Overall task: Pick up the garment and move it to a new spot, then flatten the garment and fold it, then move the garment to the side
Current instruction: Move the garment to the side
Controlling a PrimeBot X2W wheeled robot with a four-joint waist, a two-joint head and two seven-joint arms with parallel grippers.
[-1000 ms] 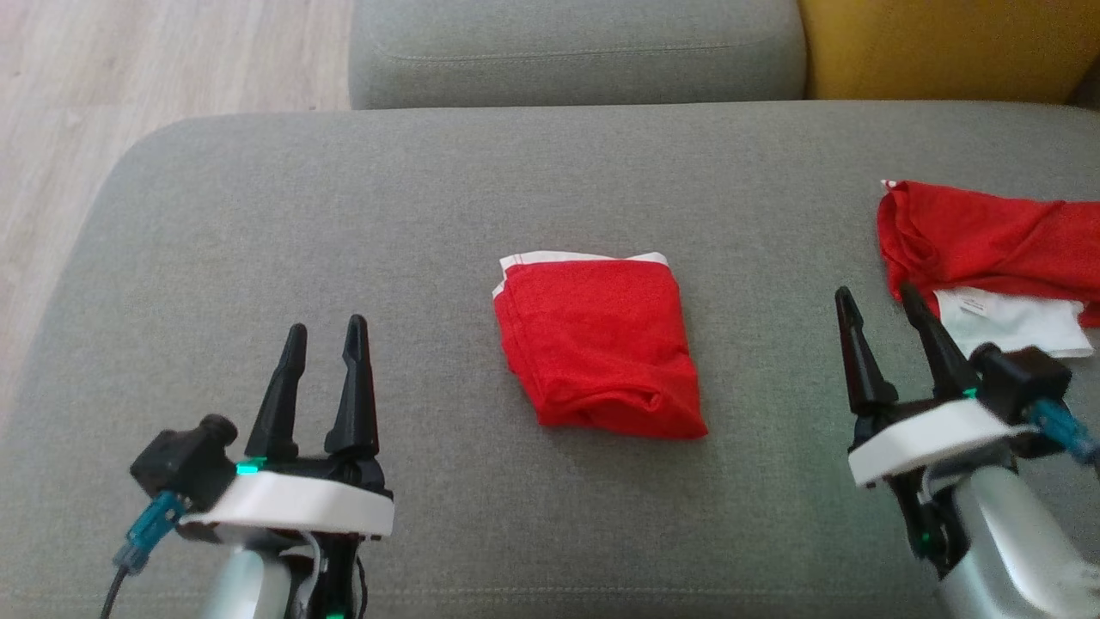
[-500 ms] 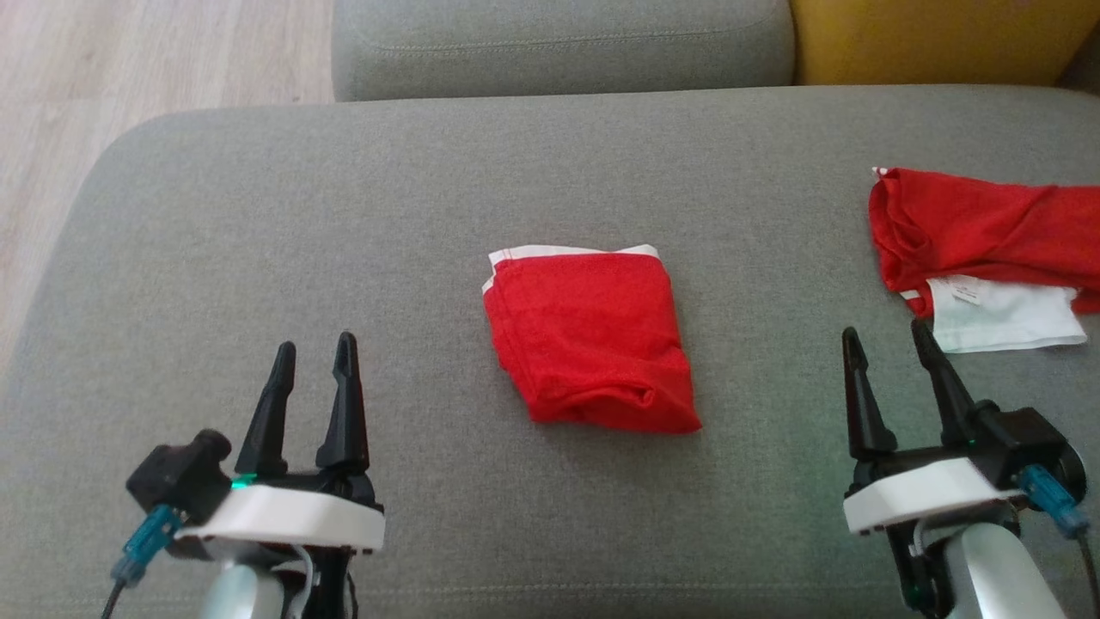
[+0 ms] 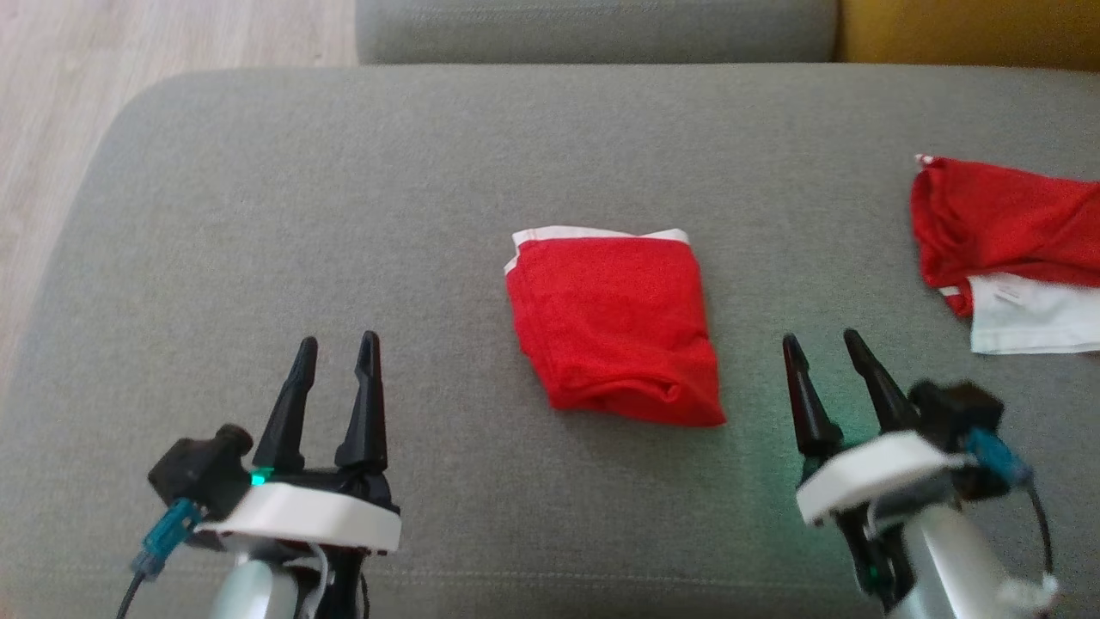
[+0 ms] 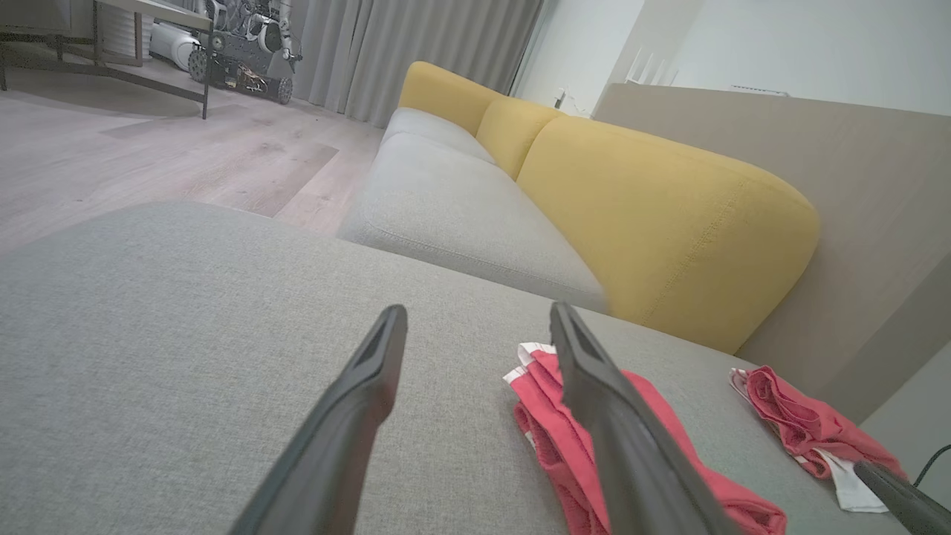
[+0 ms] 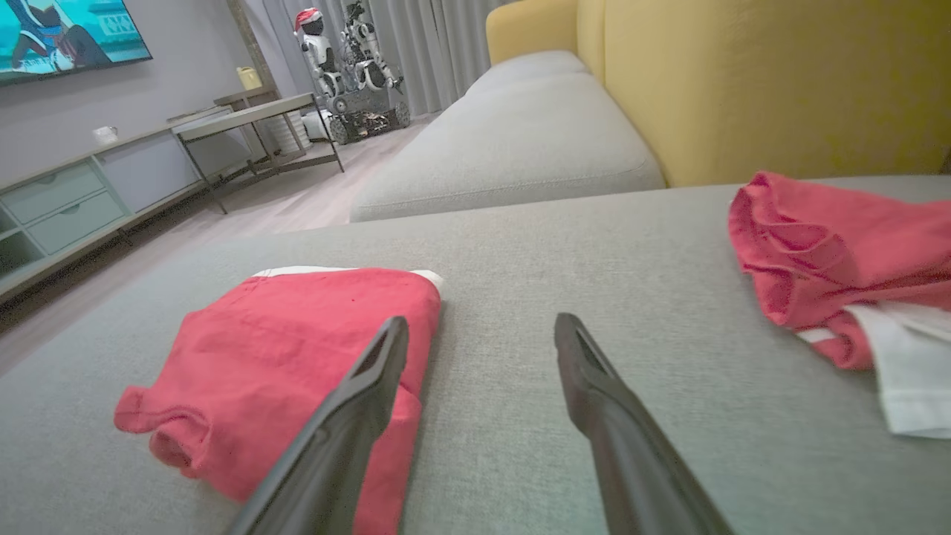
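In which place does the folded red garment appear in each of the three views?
Head view: the folded red garment lies at the centre, on the grey cushion.
Left wrist view: low, right of centre, partly behind a finger of the left pincer.
Right wrist view: at the lower left.
Shared landmark: the crumpled red and white garment, at the right in every view.
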